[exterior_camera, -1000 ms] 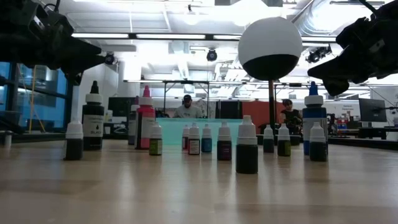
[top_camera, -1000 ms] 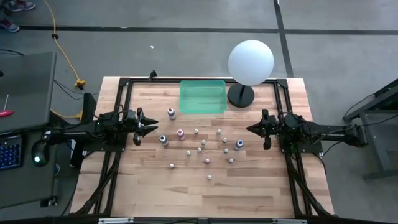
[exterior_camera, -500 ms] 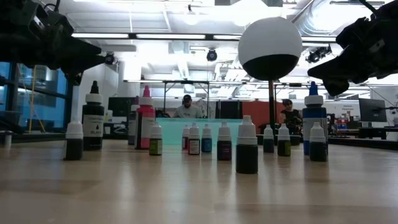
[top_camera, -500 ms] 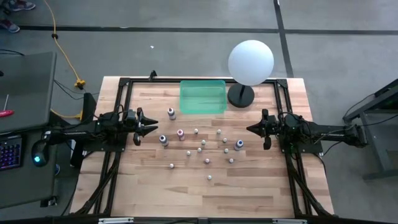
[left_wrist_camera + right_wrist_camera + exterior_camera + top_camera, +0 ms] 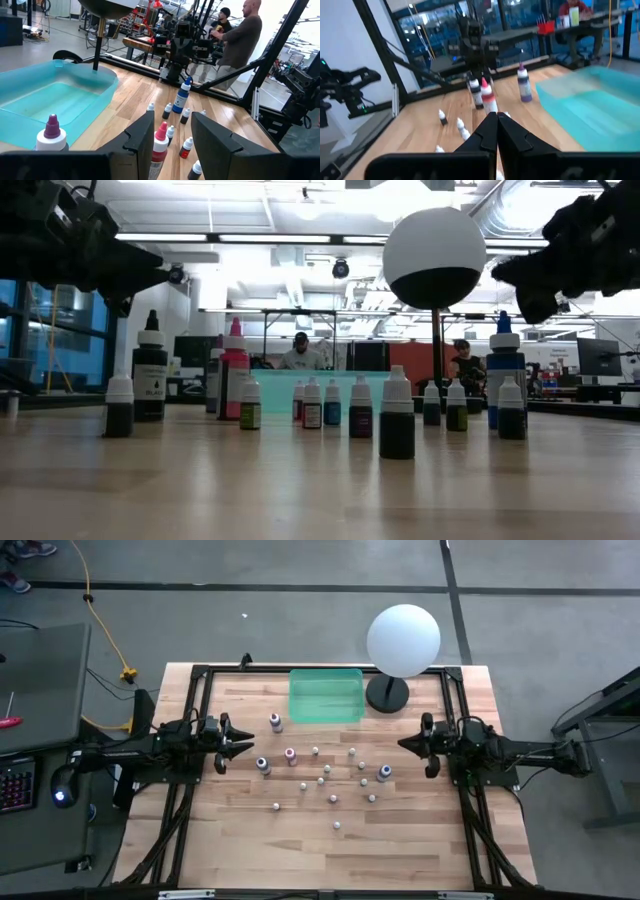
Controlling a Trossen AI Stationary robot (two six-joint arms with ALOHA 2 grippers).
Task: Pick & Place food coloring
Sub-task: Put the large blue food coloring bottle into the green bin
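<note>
White-capped food coloring [image 5: 291, 755], about sixteen; one green tray [image 5: 326, 670]; left fingers [image 5: 142, 135] apart, right fingers [image 5: 487, 131] together.

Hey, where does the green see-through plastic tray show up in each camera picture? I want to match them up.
High view: green see-through plastic tray at the table's far edge, centre.
Low view: pale teal band behind the bottle row.
Left wrist view: large, at the picture's left.
Right wrist view: at the picture's right.
Shared landmark: the white sphere on a black base beside it, seen in all but the right wrist view.
</note>
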